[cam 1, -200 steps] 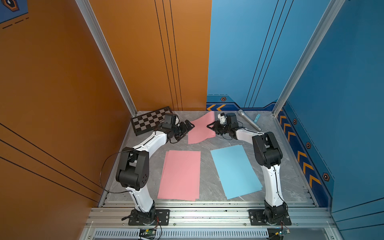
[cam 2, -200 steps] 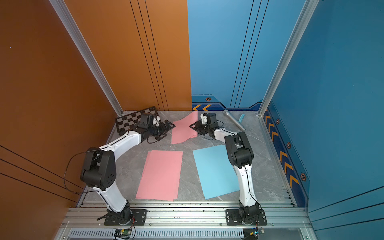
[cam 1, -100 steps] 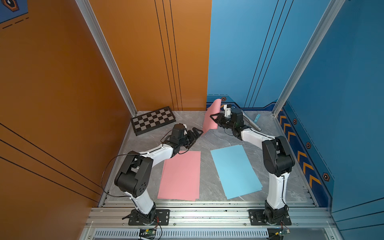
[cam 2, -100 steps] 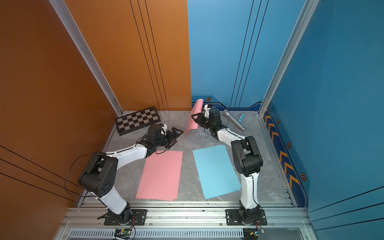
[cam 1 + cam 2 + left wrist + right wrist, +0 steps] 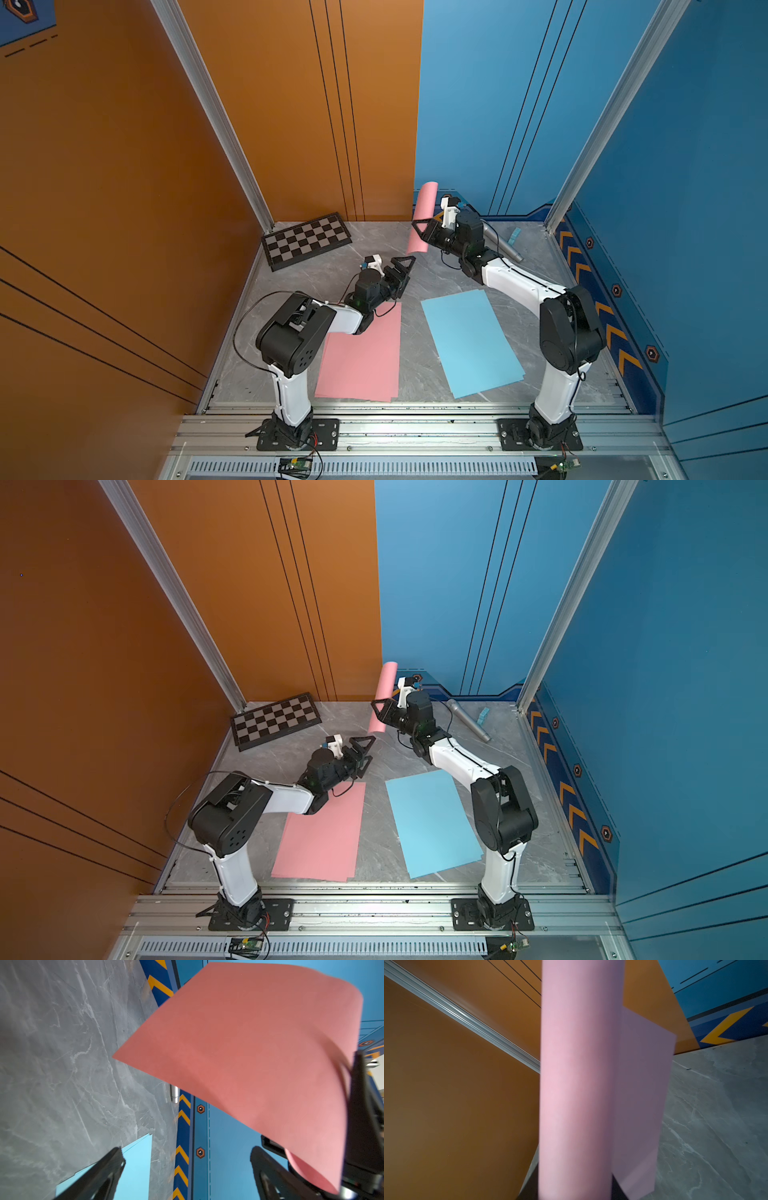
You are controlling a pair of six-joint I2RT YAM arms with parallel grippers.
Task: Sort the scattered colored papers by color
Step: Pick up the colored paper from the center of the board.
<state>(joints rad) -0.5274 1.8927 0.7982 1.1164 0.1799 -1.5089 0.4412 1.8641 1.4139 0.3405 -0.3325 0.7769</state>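
With right claw (image 5: 418, 228), pinches the curled pink sheet (image 5: 426, 199); holds left claw (image 5: 408, 272) wide, empty. Looks light, floppy: take by an edge.

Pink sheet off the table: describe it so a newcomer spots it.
Look where the orange wall meets the blue wall at the back. There the right gripper pinches a pink sheet in the air. Unlike the flat pink paper and flat blue paper, it is curled and upright.

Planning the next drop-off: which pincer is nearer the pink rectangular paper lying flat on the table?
Left. The left pincer hangs open just beyond that flat pink paper's far edge; the right pincer is farther back, raised, shut on a curled pink paper sheet.
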